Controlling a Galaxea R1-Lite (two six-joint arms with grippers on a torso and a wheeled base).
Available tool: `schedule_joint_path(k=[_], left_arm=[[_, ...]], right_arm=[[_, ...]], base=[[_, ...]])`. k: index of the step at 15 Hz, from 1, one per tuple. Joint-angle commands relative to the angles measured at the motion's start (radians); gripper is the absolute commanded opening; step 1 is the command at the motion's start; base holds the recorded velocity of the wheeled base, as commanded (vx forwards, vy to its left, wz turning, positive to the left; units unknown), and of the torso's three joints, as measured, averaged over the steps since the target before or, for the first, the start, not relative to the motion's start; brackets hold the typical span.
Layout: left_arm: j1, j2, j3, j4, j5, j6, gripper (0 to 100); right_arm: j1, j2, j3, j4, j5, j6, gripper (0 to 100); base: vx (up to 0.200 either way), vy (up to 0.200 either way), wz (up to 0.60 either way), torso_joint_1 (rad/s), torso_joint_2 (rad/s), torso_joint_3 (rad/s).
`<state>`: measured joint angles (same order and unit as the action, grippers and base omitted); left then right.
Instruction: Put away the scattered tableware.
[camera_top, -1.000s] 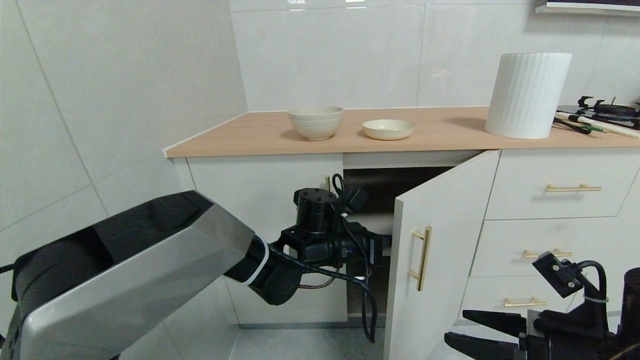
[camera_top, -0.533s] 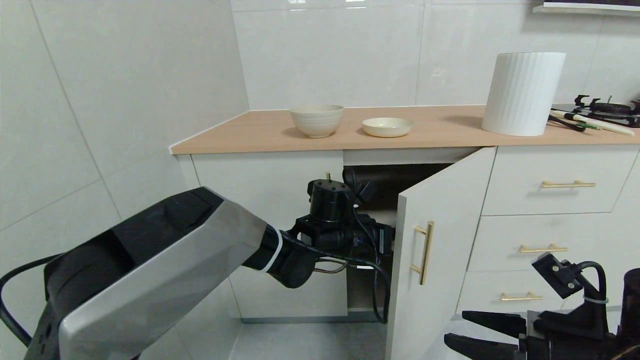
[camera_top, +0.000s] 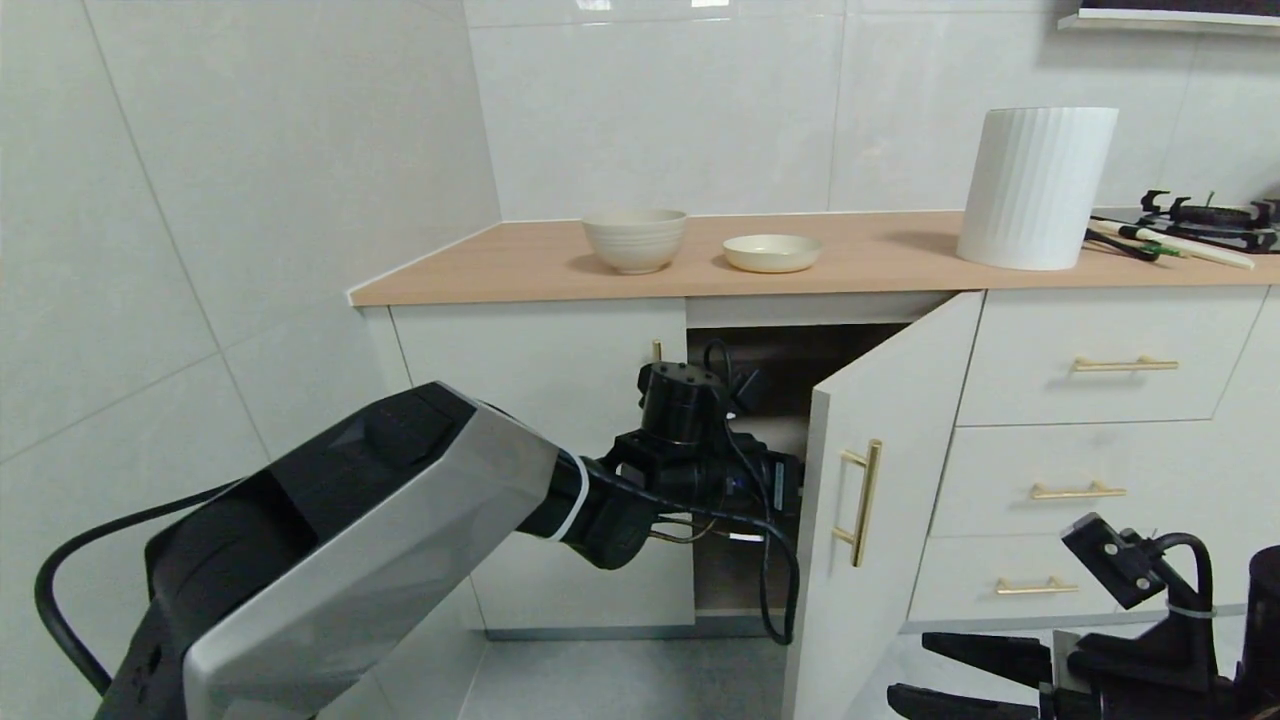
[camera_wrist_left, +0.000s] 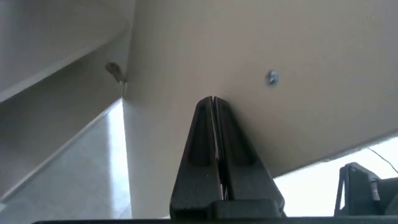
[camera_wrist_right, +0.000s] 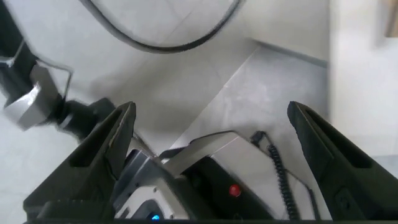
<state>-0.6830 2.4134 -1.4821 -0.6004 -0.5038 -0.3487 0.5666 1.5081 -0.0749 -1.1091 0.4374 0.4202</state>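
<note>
1. Left gripper: jaws were pressed fully together with nothing between them. The tips sat at, or just off, the pale inner face of the cabinet door, near a small screw; contact could not be confirmed from the wrist view.
2. Over the last second the left wrist shifted only slightly, staying just behind the door's free edge.
3. In the same interval the door's free edge and its brass handle drifted right and the door looked narrower, which suggests it swung further open. The head camera also shifted, so part of this may be only apparent.
4. Right gripper: jaws spread wide and empty, held low at the near right, well apart from the door. It moved a few centimetres at the same height.
5. Task items: the bowl and the shallow dish stood side by side, apart, on the countertop above the opening. Neither had been touched.
6. Further right on the counter stood a white ribbed canister.
7. Reading: work was in the access stage, with the cupboard being opened and no tableware stowed yet.
</note>
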Motion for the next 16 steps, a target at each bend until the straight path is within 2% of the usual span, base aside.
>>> schedule_joint_path(k=[1,3,4,5,7,9,11,12,14,16], left_arm=[[-0.064,-0.027,-0.084,0.074,-0.002,0.005,0],[-0.155,-0.066,-0.112,0.105,-0.002,0.010,0],[-0.231,-0.114,-0.089,0.108,-0.002,0.020,0],[-0.277,-0.152,-0.060,0.108,-0.001,0.037,0],[-0.283,-0.178,-0.035,0.116,0.013,0.042,0],[-0.194,-0.243,0.072,0.100,0.163,0.040,0],[-0.130,-0.339,0.217,0.068,0.215,0.042,0],[-0.082,-0.439,0.344,0.062,0.248,0.043,0],[-0.033,-0.600,0.516,0.067,0.330,0.050,0],[0.037,-0.813,0.657,0.113,0.358,0.080,0]], right_arm=[[0.042,-0.031,0.010,0.000,0.000,0.000,100],[0.096,-0.098,0.018,0.006,0.000,0.000,100],[0.134,-0.149,0.024,0.008,0.001,0.000,100],[0.164,-0.184,0.026,0.012,0.000,0.002,100],[0.176,-0.226,0.017,0.049,-0.003,0.002,100],[0.174,-0.239,-0.017,0.123,-0.006,0.002,100],[0.168,-0.215,-0.054,0.126,-0.013,0.003,100],[0.144,-0.174,-0.094,0.126,-0.029,0.002,100],[0.118,-0.100,-0.161,0.126,-0.034,-0.001,100],[0.088,-0.009,-0.284,0.127,-0.034,-0.003,100]], base=[[0.000,0.000,0.00,0.000,0.00,0.000],[0.000,0.000,0.00,0.000,0.00,0.000],[0.000,0.000,0.00,0.000,0.00,0.000],[0.000,0.000,0.00,0.000,0.00,0.000],[0.000,0.000,0.00,0.000,0.00,0.000],[0.000,0.000,0.00,0.000,0.00,0.000],[0.000,0.000,0.00,0.000,0.00,0.000],[0.000,0.000,0.00,0.000,0.00,0.000],[0.000,0.000,0.00,0.000,0.00,0.000],[0.000,0.000,0.00,0.000,0.00,0.000]])
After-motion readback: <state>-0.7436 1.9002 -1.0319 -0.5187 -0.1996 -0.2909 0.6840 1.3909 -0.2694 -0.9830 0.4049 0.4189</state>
